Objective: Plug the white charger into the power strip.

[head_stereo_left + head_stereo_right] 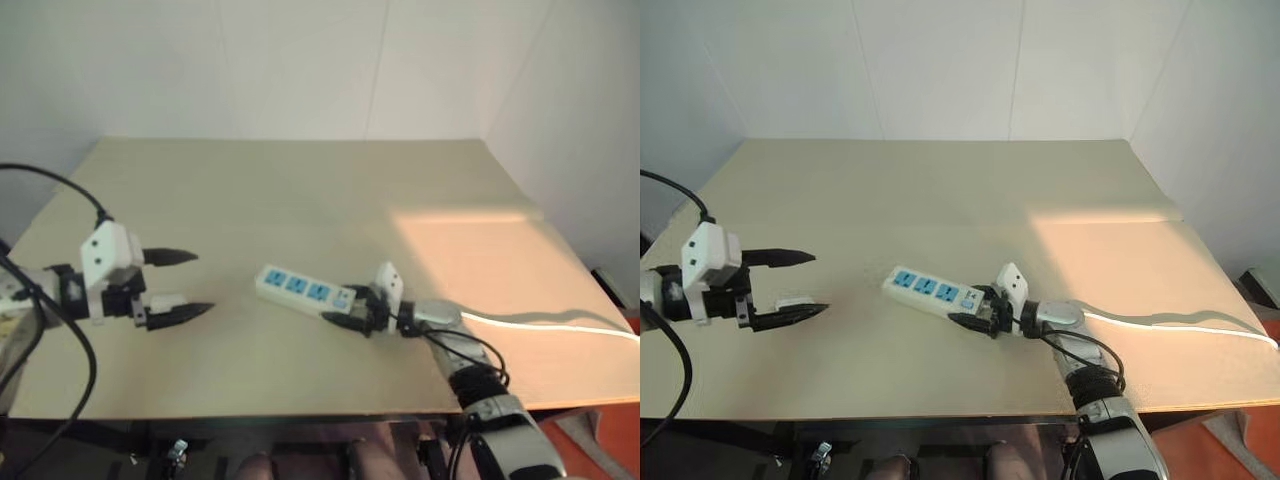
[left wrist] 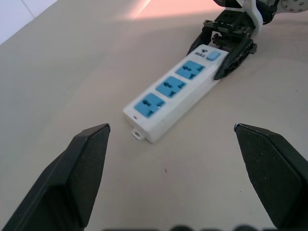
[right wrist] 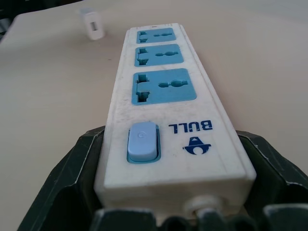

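A bare test room, lab-like: a plain beige rectangular tabletop (image 1: 300,190) runs to the far corner, where blank white panelled walls (image 1: 940,60) meet. On the right, orange-red floor (image 1: 600,440) shows beside it, loose black cables (image 1: 60,330) hanging left.

The switch end of the power strip (image 1: 303,288) sits between the right pincer's (image 3: 171,192) fingers, which cover its lower sides; its cable socket is partly hidden by the gripper. The white charger (image 3: 92,24) is small and blurred, its prongs too small to make out, and from the head it lies partly behind the left pincer (image 1: 800,285). The desk's (image 1: 300,190) near edge hides only part of what is beneath
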Robot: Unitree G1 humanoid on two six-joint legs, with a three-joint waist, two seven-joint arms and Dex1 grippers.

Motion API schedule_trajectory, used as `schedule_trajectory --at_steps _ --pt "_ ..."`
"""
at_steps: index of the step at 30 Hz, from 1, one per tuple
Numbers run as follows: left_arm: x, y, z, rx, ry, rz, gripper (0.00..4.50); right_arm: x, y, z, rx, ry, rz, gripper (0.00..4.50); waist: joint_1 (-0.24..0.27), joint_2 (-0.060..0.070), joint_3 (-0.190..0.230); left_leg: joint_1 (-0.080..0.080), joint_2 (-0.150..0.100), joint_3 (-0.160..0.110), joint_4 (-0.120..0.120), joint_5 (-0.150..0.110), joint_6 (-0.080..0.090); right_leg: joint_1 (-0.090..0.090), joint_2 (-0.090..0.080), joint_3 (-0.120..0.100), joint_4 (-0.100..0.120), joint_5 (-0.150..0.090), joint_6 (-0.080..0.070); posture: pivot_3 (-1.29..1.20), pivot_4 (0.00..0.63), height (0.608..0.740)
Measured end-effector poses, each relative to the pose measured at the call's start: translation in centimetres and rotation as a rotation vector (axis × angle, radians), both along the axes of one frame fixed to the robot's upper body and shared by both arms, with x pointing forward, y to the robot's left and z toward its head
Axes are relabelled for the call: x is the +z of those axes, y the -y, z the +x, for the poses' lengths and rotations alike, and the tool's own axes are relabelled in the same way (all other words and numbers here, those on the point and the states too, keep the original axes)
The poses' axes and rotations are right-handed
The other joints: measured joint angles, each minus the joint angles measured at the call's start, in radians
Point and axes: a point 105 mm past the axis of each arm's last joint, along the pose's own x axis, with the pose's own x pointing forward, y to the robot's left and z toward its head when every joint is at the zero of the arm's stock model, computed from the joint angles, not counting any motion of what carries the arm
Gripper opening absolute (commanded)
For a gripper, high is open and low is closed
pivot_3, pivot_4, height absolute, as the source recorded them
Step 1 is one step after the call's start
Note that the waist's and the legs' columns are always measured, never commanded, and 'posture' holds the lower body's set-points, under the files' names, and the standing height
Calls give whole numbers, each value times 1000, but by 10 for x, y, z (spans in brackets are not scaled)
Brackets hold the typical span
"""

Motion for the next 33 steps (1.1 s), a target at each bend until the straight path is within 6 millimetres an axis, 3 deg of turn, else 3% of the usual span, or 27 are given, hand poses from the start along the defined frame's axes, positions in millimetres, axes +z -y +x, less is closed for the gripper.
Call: schedule_trajectory --at_steps 9,13,18,24,33 --pt "22 -21 17 3 -84 233 4500 -2 -2 -14 118 -2 -42 3472 -4 0 1 0 0 0 0 0 0 0 0 0 0 -3 5 0 150 740" --pt "17 -36 22 20 -228 426 4500 -3 -5 -16 125 -2 -36 3472 -14 0 1 0 0 0 -1 0 0 0 1 0 1 -5 6 0 150 740" --pt "-1 -50 31 38 -380 612 4500 -3 -8 -17 125 -4 -32 3472 -19 0 1 0 0 0 -1 0 0 -1 2 0 2 -5 6 0 150 740" --pt "-30 -39 47 -3 -495 719 4500 -3 -9 -18 111 -1 -27 3472 -19 -1 1 -1 0 0 0 0 0 -2 2 1 4 -5 6 0 150 740" --pt "-49 -37 60 -56 -557 853 4500 -3 -8 -22 88 -9 -21 3472 -17 -1 1 -2 -1 -2 1 0 0 -2 2 0 5 -5 7 0 150 740"
